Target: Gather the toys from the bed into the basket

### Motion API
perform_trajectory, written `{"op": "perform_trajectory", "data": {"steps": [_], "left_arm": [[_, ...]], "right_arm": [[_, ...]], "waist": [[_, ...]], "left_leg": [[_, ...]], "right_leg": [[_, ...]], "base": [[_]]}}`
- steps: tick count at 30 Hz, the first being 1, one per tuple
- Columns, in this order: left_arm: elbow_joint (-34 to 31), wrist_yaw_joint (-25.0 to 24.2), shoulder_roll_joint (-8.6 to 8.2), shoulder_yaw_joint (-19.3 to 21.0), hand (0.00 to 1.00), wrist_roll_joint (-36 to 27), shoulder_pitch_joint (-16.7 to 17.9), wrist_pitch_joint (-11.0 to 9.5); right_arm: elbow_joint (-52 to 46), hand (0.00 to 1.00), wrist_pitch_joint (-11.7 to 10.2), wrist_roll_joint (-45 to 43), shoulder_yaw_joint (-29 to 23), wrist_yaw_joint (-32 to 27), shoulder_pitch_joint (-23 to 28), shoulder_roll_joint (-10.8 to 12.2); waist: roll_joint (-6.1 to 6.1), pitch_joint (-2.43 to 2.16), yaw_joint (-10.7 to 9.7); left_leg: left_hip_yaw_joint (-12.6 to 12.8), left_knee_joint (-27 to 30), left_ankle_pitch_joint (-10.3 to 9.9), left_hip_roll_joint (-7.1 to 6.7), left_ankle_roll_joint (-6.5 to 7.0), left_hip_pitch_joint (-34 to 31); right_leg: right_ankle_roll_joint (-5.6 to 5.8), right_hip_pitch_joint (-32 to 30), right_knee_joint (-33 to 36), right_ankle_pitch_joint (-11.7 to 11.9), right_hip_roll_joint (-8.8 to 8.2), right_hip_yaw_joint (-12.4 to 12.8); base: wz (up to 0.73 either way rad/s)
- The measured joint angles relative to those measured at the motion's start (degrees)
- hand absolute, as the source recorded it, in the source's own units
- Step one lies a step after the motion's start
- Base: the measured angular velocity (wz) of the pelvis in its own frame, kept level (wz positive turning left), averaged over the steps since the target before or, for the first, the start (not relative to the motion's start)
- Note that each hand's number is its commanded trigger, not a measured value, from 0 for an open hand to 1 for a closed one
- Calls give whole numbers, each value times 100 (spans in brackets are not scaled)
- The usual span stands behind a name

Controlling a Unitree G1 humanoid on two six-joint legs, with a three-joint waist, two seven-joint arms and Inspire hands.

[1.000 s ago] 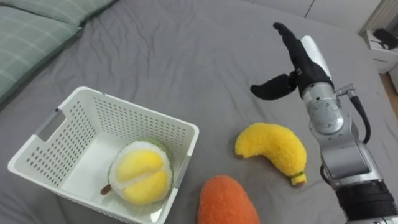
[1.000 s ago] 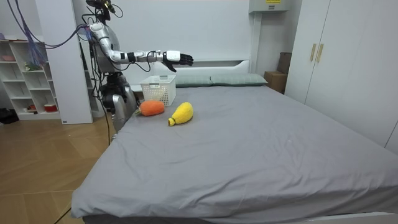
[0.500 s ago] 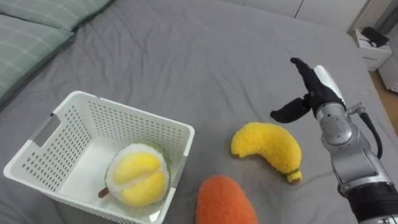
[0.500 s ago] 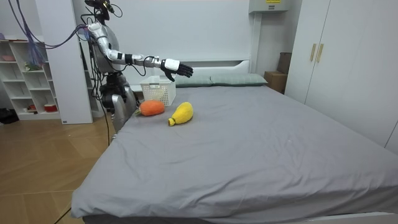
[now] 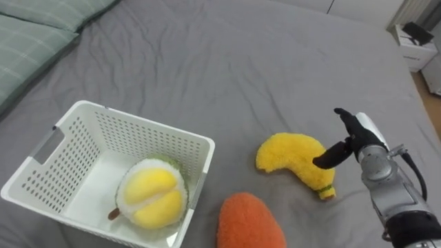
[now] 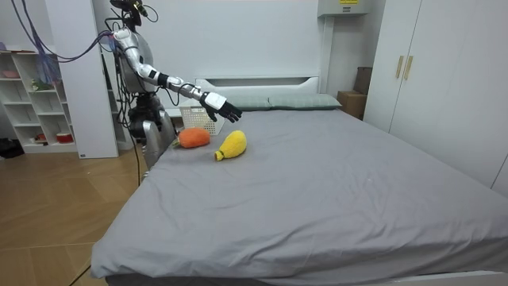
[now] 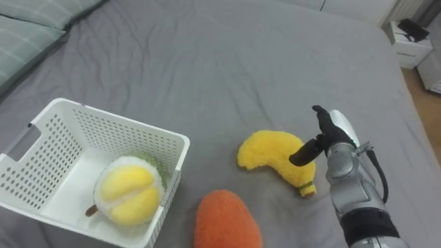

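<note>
A yellow plush banana [image 5: 295, 161] lies on the grey bed [image 5: 227, 76], with an orange plush toy [image 5: 249, 222] just in front of it. A white slatted basket [image 5: 158, 141] to the left holds a yellow-green plush durian [image 5: 153, 193]. My right hand [image 5: 353, 138] hovers open right over the banana's right end, fingers straight and thumb spread toward the toy, not touching it that I can see. In the room view the right hand [image 6: 217, 106] reaches out low over the banana [image 6: 231, 144], beside the orange toy [image 6: 193, 137] and the basket [image 6: 202, 117].
Green checked pillows [image 5: 31, 41] lie at the bed's upper left. A white stand [image 5: 415, 52] sits past the bed's far right corner. In the room view I stand at the bed's side, with shelves [image 6: 36, 95] behind me and wardrobes [image 6: 432, 79] on the room view's right.
My right hand has come down and toward me, from high over the bed to just above the banana's right end. The toys and basket have stayed put; the head camera shifted slightly.
</note>
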Motion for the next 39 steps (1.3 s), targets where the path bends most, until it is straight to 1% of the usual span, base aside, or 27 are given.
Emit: {"op": "perform_trajectory", "data": {"steps": [3,4,8,12,14,16,19,21,24,25,26,28,30,31,32,33,36,37,39], "left_arm": [[44,18,9,-34,0,1,31,2],[62,18,19,-60,0,1,22,0],[188,18,31,-158,0,10,-12,0],[174,20,44,-217,0,9,-20,0],[165,21,46,-273,0,9,-24,-1],[172,21,64,-275,0,11,-15,-1],[176,33,75,-281,0,9,-56,-4],[181,66,74,-280,0,7,-59,-3],[183,122,75,-293,0,-2,-61,-14],[183,135,89,-434,0,3,-74,-16],[187,137,88,-507,0,9,-69,-20],[191,141,97,-558,0,5,-72,-42],[197,137,109,-626,0,0,-60,-101],[197,135,112,-641,0,5,-60,-122],[198,134,115,-662,0,6,-64,-132],[198,131,115,-673,0,7,-64,-133],[211,111,115,-791,0,-6,-76,-137],[216,112,115,-893,0,-4,-161,-135],[242,112,115,-1076,0,-3,-297,-137]], "right_arm": [[37,0,-19,-2,3,-110,0,0],[134,0,-72,-39,3,-155,-1,1],[413,0,-96,-312,17,-163,-1,2],[652,0,-109,-325,113,-178,0,4],[707,0,-107,-329,260,-177,2,9],[726,0,-109,-321,301,-178,7,16],[849,0,-128,-311,351,-253,7,17],[926,0,-132,-316,355,-332,7,27],[1136,0,-142,-310,349,-579,-10,26],[1149,0,-161,-250,349,-696,-39,27],[1202,0,-243,-130,348,-849,-86,27],[1389,0,-372,106,349,-1057,-201,26],[1397,0,-402,306,349,-1227,-279,21],[1514,0,-493,349,350,-1328,-378,18],[1645,0,-514,382,352,-1372,-518,18],[1706,0,-530,400,353,-1403,-573,17],[1919,0,-636,524,352,-1587,-755,-6],[2070,0,-689,530,350,-1668,-842,-22],[2247,0,-725,527,351,-1770,-1022,-28]], "waist": [[1,1,-21],[-3,1,-23],[11,11,71],[20,22,72],[54,45,81],[68,51,82],[77,28,102],[86,25,110],[99,10,222],[112,7,234],[127,6,252],[150,8,258],[191,9,258],[209,9,261],[226,16,267],[231,13,272],[252,29,303],[254,41,290],[266,104,329]], "left_leg": [[-12,0,-2,-2,0,-81],[-24,1,-2,-4,0,-84],[-13,4,-1,-1,1,-79],[-15,2,-1,2,0,-80],[-20,6,-1,1,1,-102],[-51,10,-1,0,0,-139],[-91,33,-2,-6,-1,-233],[-124,92,0,-13,0,-285],[-165,120,1,-16,0,-373],[-184,165,1,-17,0,-473],[-196,213,1,-18,-1,-552],[-237,266,5,-19,-3,-683],[-280,305,10,-19,-8,-810],[-294,304,28,-19,-12,-893],[-311,300,46,-17,-19,-969],[-319,300,52,-17,-22,-1005],[-363,314,66,-17,-33,-1182],[-394,330,79,-22,-35,-1269],[-404,401,82,-22,-35,-1427]], "right_leg": [[-1,-36,0,0,-4,-37],[-1,-37,-1,1,-5,-55],[0,-44,-6,1,-5,-58],[0,-50,-21,1,-7,-87],[0,-48,-18,1,-14,-116],[0,-55,-19,1,-16,-151],[0,-113,-9,1,-24,-214],[0,-140,-10,1,-30,-253],[-1,-206,-4,1,-29,-269],[-7,-274,1,5,-30,-286],[-14,-357,9,9,-31,-299],[-20,-443,16,13,-32,-342],[-29,-541,21,18,-37,-398],[-37,-614,28,23,-41,-426],[-47,-680,30,29,-40,-449],[-49,-716,32,31,-39,-458],[-58,-851,29,36,-39,-544],[-60,-929,31,37,-45,-574],[-74,-1047,27,46,-42,-582]], "base": [[2],[5],[0],[0],[0],[7],[10],[10],[7],[7],[9],[12],[14],[9],[8],[7],[12],[14],[8]]}}
